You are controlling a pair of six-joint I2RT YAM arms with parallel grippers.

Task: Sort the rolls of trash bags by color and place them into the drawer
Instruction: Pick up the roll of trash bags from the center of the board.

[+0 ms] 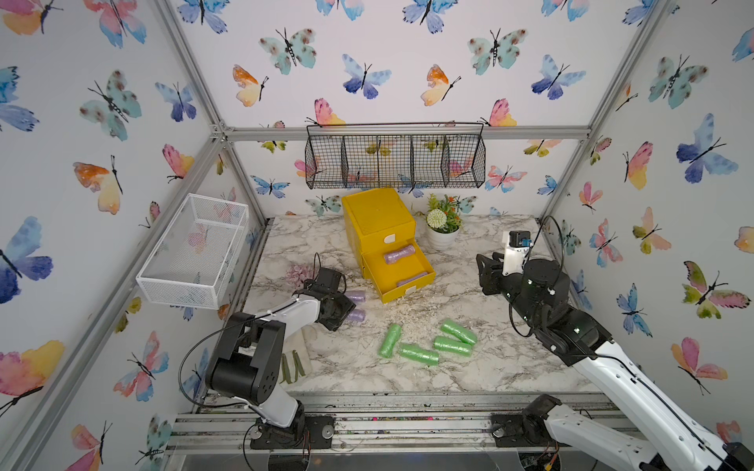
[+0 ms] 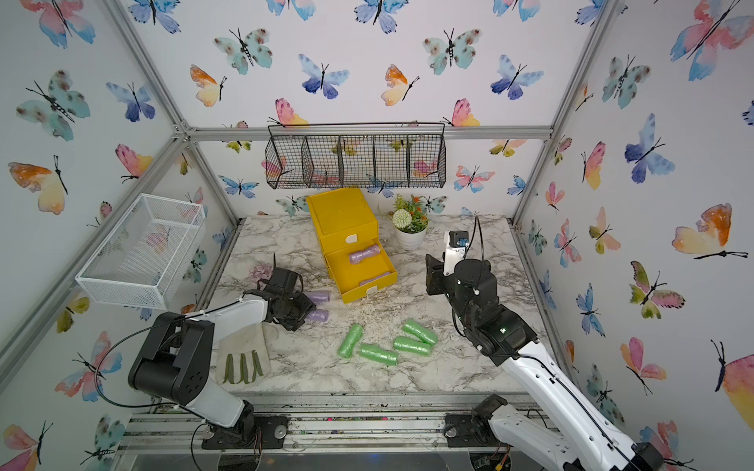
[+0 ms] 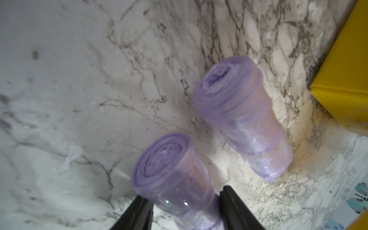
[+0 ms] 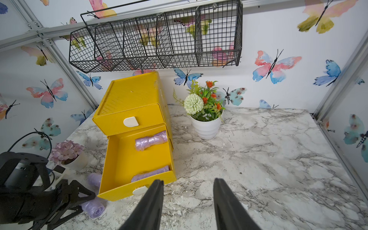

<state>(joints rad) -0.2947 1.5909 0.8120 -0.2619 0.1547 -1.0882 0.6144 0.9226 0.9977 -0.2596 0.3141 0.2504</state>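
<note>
1. Beside the yellow chest [image 1: 377,216], the left hand [image 3: 183,192] straddles one purple roll [image 3: 171,171] lying on the desk [image 3: 59,99], a finger at each side; whether they pinch it I cannot tell.
2. The right hand [image 4: 187,180] hovers spread, holding nothing, before the pulled-out drawer [image 4: 119,191].
3. Four purple rolls [image 4: 151,140]: two in the drawer, two on the desk. Four green rolls [image 1: 418,354] cluster toward the front edge.
4. Open marble stretches right of the drawer.

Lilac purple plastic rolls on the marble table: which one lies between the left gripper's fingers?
The lilac roll farther from the yellow plastic drawer chest; black fingers flank it. The other purple roll lies free beside it.
</note>
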